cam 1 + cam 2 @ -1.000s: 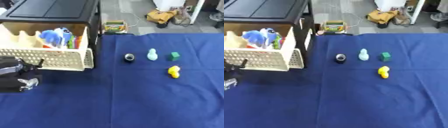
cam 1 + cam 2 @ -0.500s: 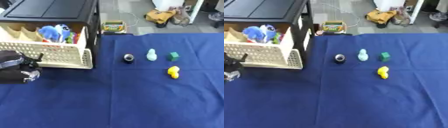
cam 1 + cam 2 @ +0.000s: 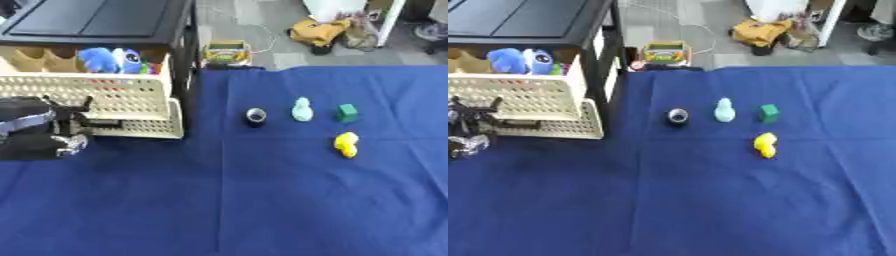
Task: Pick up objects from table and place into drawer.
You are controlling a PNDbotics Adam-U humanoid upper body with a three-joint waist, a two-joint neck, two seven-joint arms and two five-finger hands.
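Resting my left robot hand against the cream drawer front, I cannot tell whether its fingers are curled. To its right on the table lie a yellow toy and a green block.

Blue-clothed table carries 4 small things: dark ring; pale figure; green block; yellow piece

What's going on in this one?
The robot's left hand is at the front of a cream perforated drawer that stands open, with a blue plush toy inside. Four small things remain on the blue tablecloth: a dark round piece, a pale teal figure, a green block and a yellow toy.
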